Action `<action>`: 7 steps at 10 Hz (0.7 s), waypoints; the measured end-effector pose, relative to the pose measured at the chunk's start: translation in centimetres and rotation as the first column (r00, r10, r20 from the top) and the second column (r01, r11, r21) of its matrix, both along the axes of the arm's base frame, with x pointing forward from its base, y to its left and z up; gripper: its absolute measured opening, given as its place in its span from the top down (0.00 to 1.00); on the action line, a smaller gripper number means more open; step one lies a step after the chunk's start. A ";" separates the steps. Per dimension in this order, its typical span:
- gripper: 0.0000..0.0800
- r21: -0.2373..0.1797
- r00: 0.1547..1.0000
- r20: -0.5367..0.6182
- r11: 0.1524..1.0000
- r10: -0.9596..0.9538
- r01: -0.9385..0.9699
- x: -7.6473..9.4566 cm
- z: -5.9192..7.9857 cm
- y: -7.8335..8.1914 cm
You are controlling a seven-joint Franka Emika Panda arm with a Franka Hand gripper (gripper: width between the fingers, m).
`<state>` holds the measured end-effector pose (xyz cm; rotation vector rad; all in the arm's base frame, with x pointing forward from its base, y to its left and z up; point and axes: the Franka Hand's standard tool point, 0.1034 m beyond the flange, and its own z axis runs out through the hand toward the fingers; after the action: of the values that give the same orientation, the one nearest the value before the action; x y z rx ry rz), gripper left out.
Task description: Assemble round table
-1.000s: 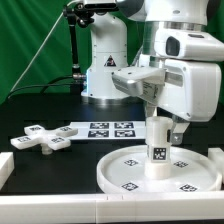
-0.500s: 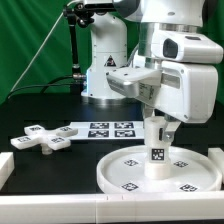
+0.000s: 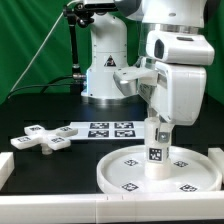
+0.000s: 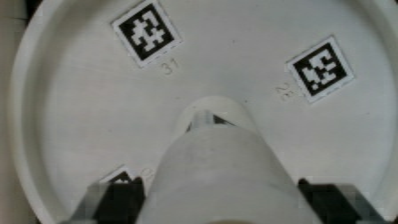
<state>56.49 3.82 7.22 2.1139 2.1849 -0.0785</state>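
The large rimmed round disc (image 3: pixel 120 178) lies flat at the front of the exterior view's right. The short thick cylinder leg (image 3: pixel 156 155) stands upright on its middle, a tag facing the camera. My gripper (image 3: pixel 160 128) comes down from above and is shut on the leg's top. In the wrist view the leg (image 4: pixel 222 150) fills the space between my two dark fingers (image 4: pixel 121 195), and the disc (image 4: pixel 231 60) with three tags lies beneath. The cross-shaped foot (image 3: pixel 40 138) lies loose at the exterior view's left.
The marker board (image 3: pixel 105 129) lies flat behind the disc, between it and the robot base (image 3: pixel 103 60). A white block (image 3: pixel 5 168) sits at the front of the exterior view's left. Another white piece (image 3: pixel 217 155) is at the right edge.
My hand has turned about its vertical axis over the leg, now showing a narrower face to the camera. The leg stays upright on the disc in about the same spot.
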 end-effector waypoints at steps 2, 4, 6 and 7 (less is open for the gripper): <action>0.49 0.006 0.989 0.013 0.989 -0.146 0.146 -0.1 0.0 0.1; 0.49 0.034 0.931 0.019 0.931 -0.364 0.363 -0.2 -0.1 0.1; 0.49 0.068 0.794 0.016 0.792 -0.608 0.606 -0.3 -0.1 0.4; 0.49 0.084 0.696 0.006 0.694 -0.718 0.715 -0.4 -0.2 0.5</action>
<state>56.10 4.27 7.07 2.8485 1.2069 -0.0090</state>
